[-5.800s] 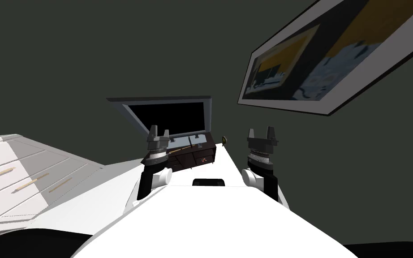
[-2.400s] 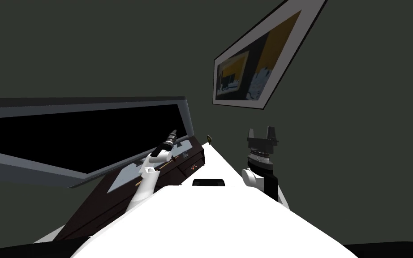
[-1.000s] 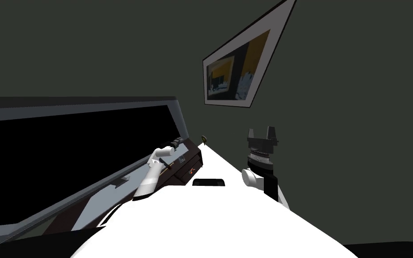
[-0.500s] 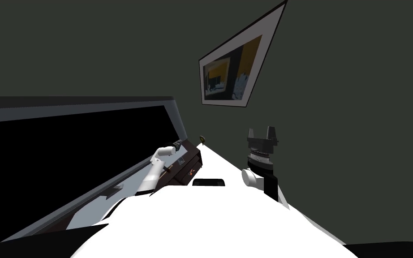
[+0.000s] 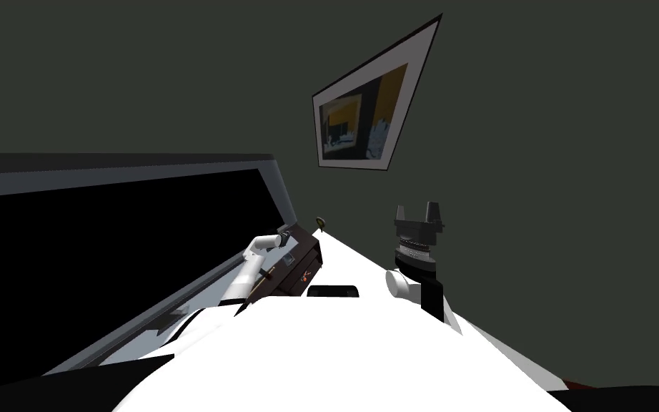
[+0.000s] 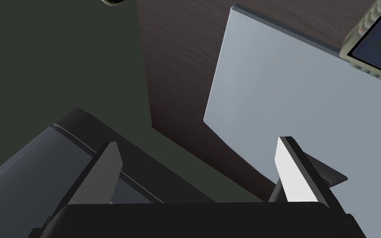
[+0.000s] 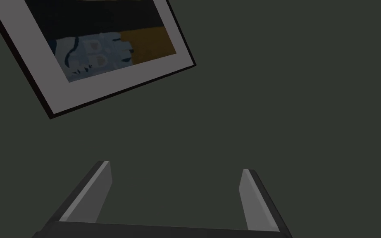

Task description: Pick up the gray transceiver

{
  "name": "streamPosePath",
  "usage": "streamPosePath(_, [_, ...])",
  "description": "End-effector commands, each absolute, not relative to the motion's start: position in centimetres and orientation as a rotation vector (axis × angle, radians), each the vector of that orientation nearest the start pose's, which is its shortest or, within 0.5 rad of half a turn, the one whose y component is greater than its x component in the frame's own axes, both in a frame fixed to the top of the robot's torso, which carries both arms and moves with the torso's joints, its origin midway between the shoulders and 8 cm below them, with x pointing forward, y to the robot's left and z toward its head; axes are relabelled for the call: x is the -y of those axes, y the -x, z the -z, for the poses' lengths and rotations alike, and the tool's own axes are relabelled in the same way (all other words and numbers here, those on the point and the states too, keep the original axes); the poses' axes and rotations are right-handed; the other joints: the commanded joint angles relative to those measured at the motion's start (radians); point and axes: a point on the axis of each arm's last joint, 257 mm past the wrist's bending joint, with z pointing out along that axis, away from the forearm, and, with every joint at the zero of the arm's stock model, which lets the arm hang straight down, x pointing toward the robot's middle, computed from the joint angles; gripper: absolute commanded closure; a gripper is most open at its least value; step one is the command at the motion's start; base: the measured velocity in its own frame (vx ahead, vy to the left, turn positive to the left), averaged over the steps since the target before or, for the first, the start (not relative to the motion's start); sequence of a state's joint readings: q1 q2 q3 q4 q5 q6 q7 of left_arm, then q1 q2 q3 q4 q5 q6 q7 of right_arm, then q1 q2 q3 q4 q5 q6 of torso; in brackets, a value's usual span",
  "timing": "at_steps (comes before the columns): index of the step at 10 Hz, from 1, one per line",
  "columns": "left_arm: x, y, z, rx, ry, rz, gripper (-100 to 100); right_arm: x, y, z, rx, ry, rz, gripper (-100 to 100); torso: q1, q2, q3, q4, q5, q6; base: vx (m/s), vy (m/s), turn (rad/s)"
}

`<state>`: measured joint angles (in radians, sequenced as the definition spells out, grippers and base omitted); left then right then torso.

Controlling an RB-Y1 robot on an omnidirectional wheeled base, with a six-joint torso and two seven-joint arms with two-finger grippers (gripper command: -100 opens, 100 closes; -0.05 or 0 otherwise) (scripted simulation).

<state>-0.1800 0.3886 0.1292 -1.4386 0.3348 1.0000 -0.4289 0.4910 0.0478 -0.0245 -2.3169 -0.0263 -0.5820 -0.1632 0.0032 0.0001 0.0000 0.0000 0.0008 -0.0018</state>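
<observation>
My left gripper reaches out over a dark wooden stand below a big black screen. In the left wrist view its fingers stand open with nothing between them, above a pale grey-blue slab lying on the wood. Past the slab's far corner lies a flat device with a dark face and a ridged grey-olive rim, likely the transceiver, cut off by the picture's edge. In the head view it is a small grey square. My right gripper is held up open, facing the wall.
The screen's grey frame lies close beside one left finger. A small olive object sits at the stand's far end by the dark green wall. A framed picture hangs above. The stand's front has drawers.
I have drawn closer to the stand and turned, so the screen and picture slid left. My left arm has stretched out over the stand's top. The right arm has held still.
</observation>
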Motion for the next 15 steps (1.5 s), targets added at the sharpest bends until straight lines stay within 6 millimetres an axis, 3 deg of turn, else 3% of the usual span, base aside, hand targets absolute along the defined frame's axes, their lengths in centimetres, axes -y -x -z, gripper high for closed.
streamPosePath(1, [-38.5, -47.9, 39.0, -2.126, 1.495, 0.35, -100, 29.0, -31.8, -5.8, -0.423, -0.648, -1.474, 0, 0.0, 0.0, 0.0, 0.0, 0.0, 0.0, -0.026, 0.063, -0.183])
streamPosePath(4, [-38.5, -46.5, 40.8, -2.193, 1.526, 0.303, -100, 29.0, -31.8, -5.8, -0.423, -0.648, -1.474, 0, 0.0, 0.0, 0.0, 0.0, 0.0, 0.0, -0.019, 0.06, -0.098])
streamPosePath(9, [-38.5, -41.4, 45.5, -2.408, 1.604, 0.148, -100, 29.0, -31.8, -5.8, -0.423, -0.648, -1.474, 0, 0.0, 0.0, 0.0, 0.0, 0.0, 0.0, -0.026, 0.067, -0.148])
streamPosePath(10, [-38.5, -41.4, 45.6, -2.409, 1.606, 0.146, -100, 29.0, -31.8, -5.8, -0.423, -0.648, -1.474, 0, 0.001, 0.0, 0.0, 0.0, 0.0, 0.0, -0.024, 0.056, -0.043])
streamPosePath(15, [-38.4, -36.1, 49.0, -2.576, 1.674, 0.01, -100, 29.0, -31.8, -5.8, -0.423, -0.648, -1.474, 0, -0.001, -0.002, -0.001, 0.0, 0.0, 0.0, -0.005, 0.044, -0.113])
